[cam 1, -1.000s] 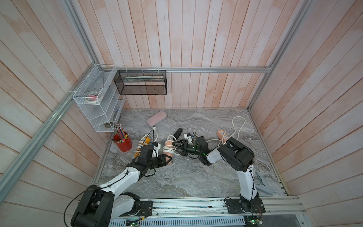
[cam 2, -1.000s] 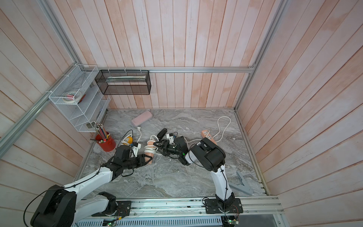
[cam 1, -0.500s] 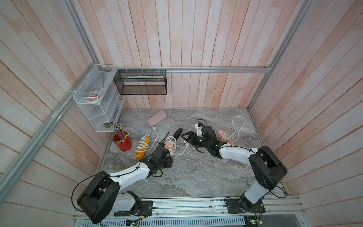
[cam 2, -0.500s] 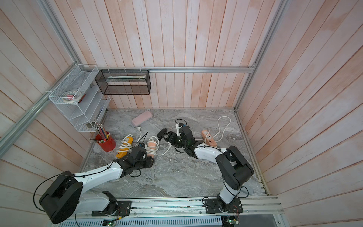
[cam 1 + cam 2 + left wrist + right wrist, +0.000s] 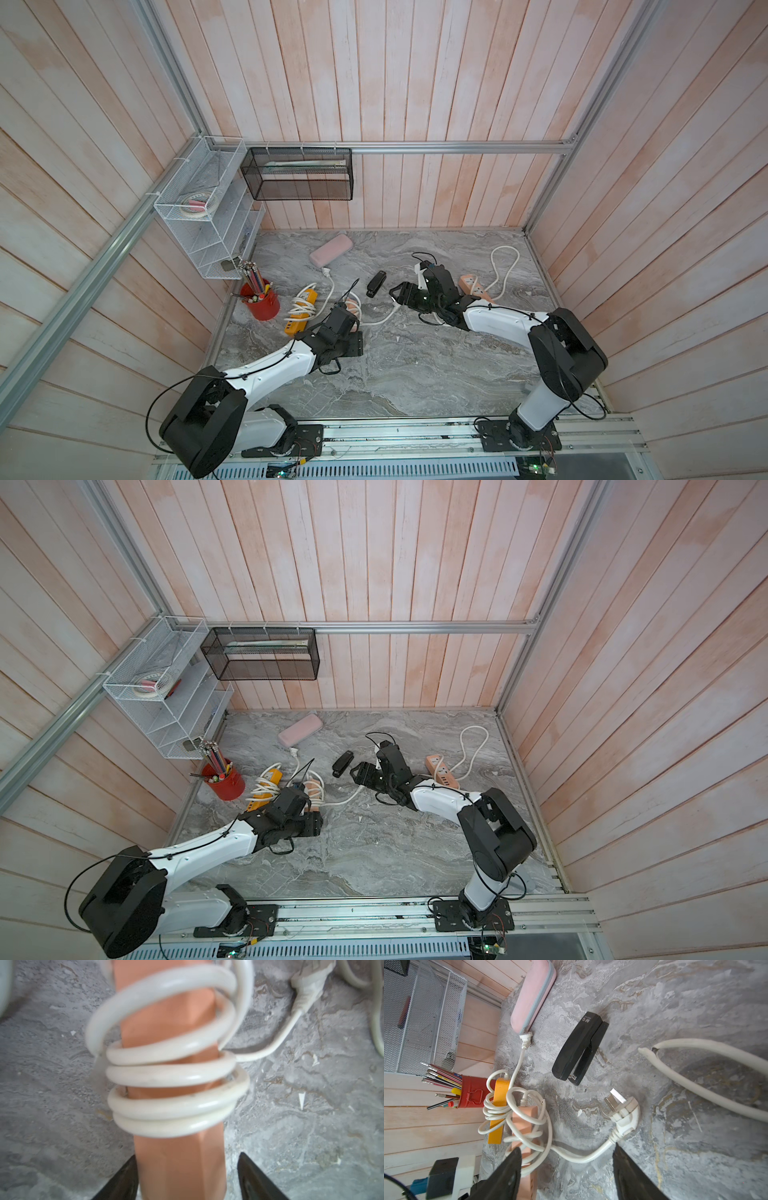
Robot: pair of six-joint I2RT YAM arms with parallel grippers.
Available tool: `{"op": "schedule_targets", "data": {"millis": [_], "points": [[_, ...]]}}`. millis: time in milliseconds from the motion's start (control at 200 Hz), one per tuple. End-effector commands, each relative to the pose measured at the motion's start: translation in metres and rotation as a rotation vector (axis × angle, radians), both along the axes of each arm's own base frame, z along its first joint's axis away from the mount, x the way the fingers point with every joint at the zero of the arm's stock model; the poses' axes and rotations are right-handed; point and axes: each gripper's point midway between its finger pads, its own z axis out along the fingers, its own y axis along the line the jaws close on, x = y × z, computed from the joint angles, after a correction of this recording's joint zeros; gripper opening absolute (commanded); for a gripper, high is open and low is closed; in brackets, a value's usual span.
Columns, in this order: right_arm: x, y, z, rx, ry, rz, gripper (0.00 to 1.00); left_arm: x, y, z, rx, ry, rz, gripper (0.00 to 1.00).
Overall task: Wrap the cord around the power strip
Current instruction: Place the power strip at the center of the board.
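Yellow strip [image 5: 495, 1132] just beside, stapler [image 5: 581, 1047] near. Power strip [image 5: 180, 1167] lies on surface [image 5: 695, 1157], cord [image 5: 170, 1076] coiled round it, plug [image 5: 625, 1113] loose. Left fingers [image 5: 249, 1174] open, straddling its end. Right fingers [image 5: 627, 1167] open, empty, over cord.

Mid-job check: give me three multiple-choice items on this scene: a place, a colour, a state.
1. The large white three-pin plug lies: A on the grey marble table, near the black stapler; B on top of the stapler; C hanging off the table edge.
2. The power strip between the jaws of the left gripper is: A yellow; B black; C salmon-orange.
3. The right gripper is: A shut on the plug; B open, empty; C shut on the stapler.
Key: 1 A, it rests on bare marble; 2 C, white cord coils ring its salmon body; 3 B, jaws wide apart.
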Motion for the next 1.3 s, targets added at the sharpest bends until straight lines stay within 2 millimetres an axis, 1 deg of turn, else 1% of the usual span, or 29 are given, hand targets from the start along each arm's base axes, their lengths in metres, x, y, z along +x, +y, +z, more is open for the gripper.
{"op": "schedule_targets", "data": {"millis": [0,130,195,280,335,425,560,740,770,820,860,915,950,965,1020,1070,1185,1245,1295], "points": [[0.005,-0.007,-0.003,-0.053,-0.012,-0.005,0.70,0.009,-0.008,0.027,-0.042,-0.052,-0.022,0.80],[0.008,-0.003,-0.002,-0.048,-0.011,0.001,0.70,0.011,-0.009,0.036,-0.042,-0.062,-0.034,0.80],[0.008,-0.003,-0.002,-0.049,-0.011,0.002,0.70,0.011,-0.006,0.039,-0.029,-0.059,-0.035,0.80],[0.009,-0.004,-0.002,-0.067,-0.012,0.004,0.70,0.012,-0.001,0.050,-0.025,-0.071,-0.038,0.80],[0.010,-0.009,-0.003,-0.090,-0.013,-0.003,0.70,0.015,0.003,0.062,-0.025,-0.087,-0.037,0.80],[0.013,-0.023,-0.005,-0.123,-0.008,-0.031,0.70,0.019,0.009,0.080,-0.021,-0.112,-0.040,0.80],[0.016,-0.040,-0.007,-0.180,0.004,-0.061,0.70,0.030,0.019,0.104,0.000,-0.166,-0.035,0.80],[0.013,-0.042,-0.008,-0.190,0.018,-0.061,0.70,0.048,0.031,0.120,0.005,-0.221,-0.014,0.80],[0.013,-0.044,-0.010,-0.200,0.020,-0.065,0.70,0.051,0.034,0.122,0.005,-0.229,-0.008,0.80],[0.014,-0.052,-0.006,-0.231,0.005,-0.075,0.71,0.056,0.038,0.129,0.019,-0.256,-0.008,0.80],[0.017,-0.064,-0.003,-0.267,-0.007,-0.097,0.71,0.061,0.041,0.136,0.042,-0.286,-0.022,0.80],[0.020,-0.087,0.002,-0.329,-0.020,-0.138,0.71,0.069,0.050,0.150,0.077,-0.337,-0.010,0.91],[0.023,-0.107,0.005,-0.371,-0.020,-0.179,0.71,0.073,0.052,0.160,0.074,-0.374,-0.002,0.98],[0.023,-0.118,0.004,-0.393,-0.013,-0.201,0.71,0.075,0.052,0.165,0.065,-0.393,-0.009,1.00],[0.024,-0.154,0.005,-0.464,-0.003,-0.268,0.72,0.080,0.047,0.180,0.015,-0.449,-0.051,1.00],[0.023,-0.188,0.006,-0.538,0.006,-0.321,0.72,0.086,0.042,0.188,-0.015,-0.473,-0.078,1.00],[0.019,-0.258,0.014,-0.724,0.017,-0.417,0.75,0.100,0.026,0.189,-0.046,-0.437,-0.140,1.00],[0.018,-0.286,0.014,-0.803,0.043,-0.439,0.78,0.107,0.017,0.189,-0.072,-0.422,-0.159,1.00],[0.020,-0.298,0.013,-0.838,0.064,-0.438,0.81,0.111,0.010,0.190,-0.097,-0.424,-0.173,1.00]]}}
